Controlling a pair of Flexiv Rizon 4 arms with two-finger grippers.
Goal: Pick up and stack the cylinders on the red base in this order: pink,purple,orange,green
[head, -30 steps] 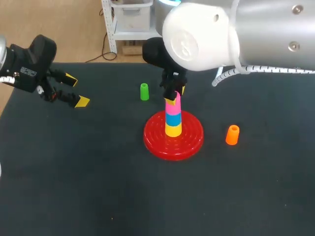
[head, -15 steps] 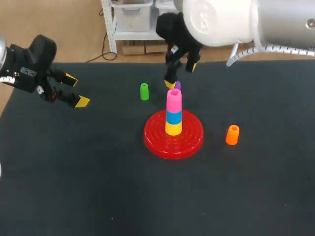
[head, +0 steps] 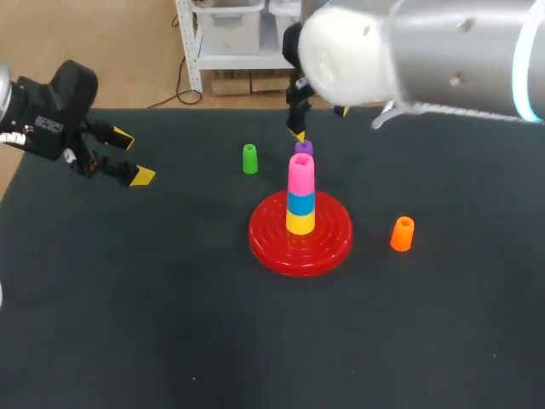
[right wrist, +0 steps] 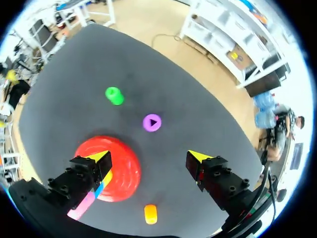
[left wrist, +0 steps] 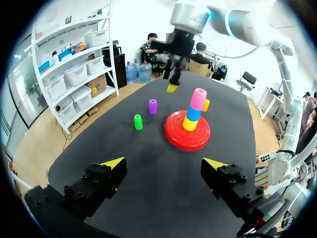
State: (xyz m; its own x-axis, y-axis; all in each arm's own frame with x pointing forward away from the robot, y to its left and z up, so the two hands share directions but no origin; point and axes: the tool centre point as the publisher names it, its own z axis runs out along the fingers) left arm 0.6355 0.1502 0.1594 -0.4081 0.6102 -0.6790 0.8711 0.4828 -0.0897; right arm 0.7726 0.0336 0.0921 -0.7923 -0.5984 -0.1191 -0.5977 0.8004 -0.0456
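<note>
1. Pink point(head: 300, 173) is sitting on top of a blue point(head: 299, 204) and a yellow point(head: 299, 224) piece on the base point(head: 328, 247), so the first step is looking done.
2. Purple point(right wrist: 151, 122) is standing upright on the table point(head: 170, 324), just beyond the base and apart from it. It is next in the order.
3. Right gripper point(right wrist: 148, 157) is hanging above purple with its fingers spread wide and holding nothing. Purple is showing ahead of the gap between the tips, so the gripper is likely lining up for a grab from above.
4. In the head view the arm is covering part of that gripper, so I can't tell for sure whether it is centred over purple.
5. Left gripper point(head: 132, 158) is hovering at the table's far left with its fingers spread, empty and well apart from everything. It is probably staying out of the way.
6. Green point(head: 249, 159) is standing near the base on its far left and orange point(head: 402, 234) on its right. Both are waiting their turn.
7. The stack is getting tall and narrow, so purple is going to need a straight drop onto pink or the stack could tip.
</note>
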